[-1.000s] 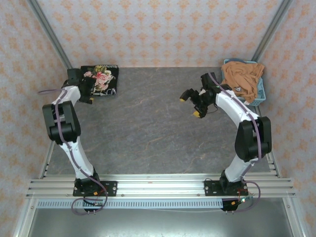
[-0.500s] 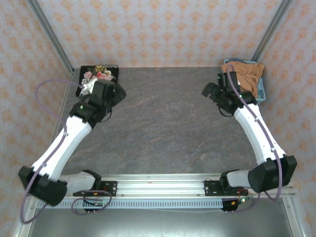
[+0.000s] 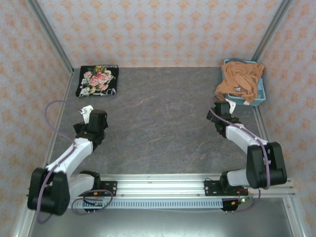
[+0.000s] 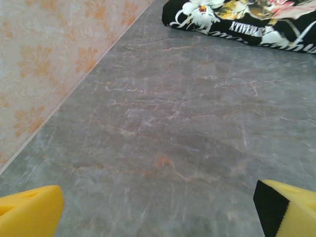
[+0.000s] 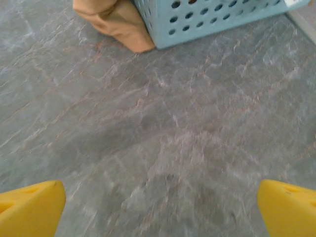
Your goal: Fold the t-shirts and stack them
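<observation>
The black t-shirt with the rose print lies folded flat at the table's far left corner; its near edge also appears in the left wrist view. The orange-tan t-shirt sits crumpled in the light blue basket, with a fold hanging over the basket's left wall down to the table. My left gripper is open over bare table, well short of the black shirt. My right gripper is also open and holds nothing, low over the table just in front of the basket.
The light blue basket stands at the far right corner against the wall; its perforated side faces my right gripper. Patterned walls close in the left, back and right sides. Grey marbled tabletop lies between the arms.
Both arms have drawn back toward the near edge and folded low. The left gripper has left the black shirt; the right gripper has moved right, closer to the basket.
</observation>
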`<state>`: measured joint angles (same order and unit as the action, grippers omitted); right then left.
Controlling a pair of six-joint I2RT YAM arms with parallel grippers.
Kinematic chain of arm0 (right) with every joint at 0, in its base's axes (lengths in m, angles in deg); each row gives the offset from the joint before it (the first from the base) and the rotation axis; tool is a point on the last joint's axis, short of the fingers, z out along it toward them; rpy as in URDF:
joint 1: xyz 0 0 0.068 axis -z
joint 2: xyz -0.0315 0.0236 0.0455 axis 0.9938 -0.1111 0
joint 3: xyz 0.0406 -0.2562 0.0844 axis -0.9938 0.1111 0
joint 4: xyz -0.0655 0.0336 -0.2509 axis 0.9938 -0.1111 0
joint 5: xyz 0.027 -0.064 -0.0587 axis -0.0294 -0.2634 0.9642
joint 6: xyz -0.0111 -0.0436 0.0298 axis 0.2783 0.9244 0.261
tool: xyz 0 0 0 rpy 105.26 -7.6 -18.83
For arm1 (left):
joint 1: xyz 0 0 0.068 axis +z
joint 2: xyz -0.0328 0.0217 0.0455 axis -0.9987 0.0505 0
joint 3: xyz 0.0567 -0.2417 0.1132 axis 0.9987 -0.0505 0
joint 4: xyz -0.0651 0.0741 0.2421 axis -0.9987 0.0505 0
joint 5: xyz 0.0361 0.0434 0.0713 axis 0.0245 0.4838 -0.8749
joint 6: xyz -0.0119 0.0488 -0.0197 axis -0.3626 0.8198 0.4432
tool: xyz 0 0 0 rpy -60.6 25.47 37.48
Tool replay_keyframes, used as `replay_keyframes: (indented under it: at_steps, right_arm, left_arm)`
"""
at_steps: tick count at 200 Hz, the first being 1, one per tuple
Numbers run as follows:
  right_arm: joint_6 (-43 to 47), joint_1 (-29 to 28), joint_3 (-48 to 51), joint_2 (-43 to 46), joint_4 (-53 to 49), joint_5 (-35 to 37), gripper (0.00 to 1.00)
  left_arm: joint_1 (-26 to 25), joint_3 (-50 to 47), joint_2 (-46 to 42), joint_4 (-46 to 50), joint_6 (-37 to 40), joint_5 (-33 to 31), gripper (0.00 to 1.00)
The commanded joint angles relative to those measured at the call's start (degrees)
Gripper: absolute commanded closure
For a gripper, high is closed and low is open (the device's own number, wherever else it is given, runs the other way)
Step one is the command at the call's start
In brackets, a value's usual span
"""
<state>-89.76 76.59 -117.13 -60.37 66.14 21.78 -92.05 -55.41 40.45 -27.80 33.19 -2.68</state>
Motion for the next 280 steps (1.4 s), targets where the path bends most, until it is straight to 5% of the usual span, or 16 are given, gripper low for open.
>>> replay_keyframes:
  at_steps: [1,46,87,130,163,175,181,280]
  right_arm:
    - [7.35,0.96,-2.67,-2.7,16.37,2.27,0.01]
    - [9.43,2.79,-6.4,-6.42,14.97,2.83,0.01]
    - [10.29,4.42,-2.99,-5.33,16.18,-0.36,0.01]
    - [8.86,7.17,7.67,-4.71,31.05,-5.81,0.01]
    - [10.76,7.64,12.37,-6.59,41.46,-11.51,0.01]
    - [10.75,7.64,16.12,-8.01,49.6,-11.59,0.01]
    - [10.52,7.64,17.46,-8.29,52.28,-11.01,0.01]
    - [12.83,5.4,14.07,-8.22,45.34,-8.78,0.01]
  left_arm:
    - [2.42,3.11,8.12,-17.3,6.86,7.94,0.0]
    - [5.8,8.41,21.13,-21.34,7.25,11.63,0.0]
    - [5.83,3.45,18.07,-27.86,8.86,14.99,0.0]
    - [4.84,-10.76,13.01,-48.38,9.73,13.56,0.0]
    - [2.15,-10.38,20.2,-55.62,12.59,11.1,0.0]
    - [1.79,-7.01,18.8,-46.35,12.25,11.67,0.0]
    - [1.65,-7.92,20.11,-50.47,13.1,11.44,0.0]
    - [0.99,-6.51,19.91,-47.53,13.61,10.82,0.0]
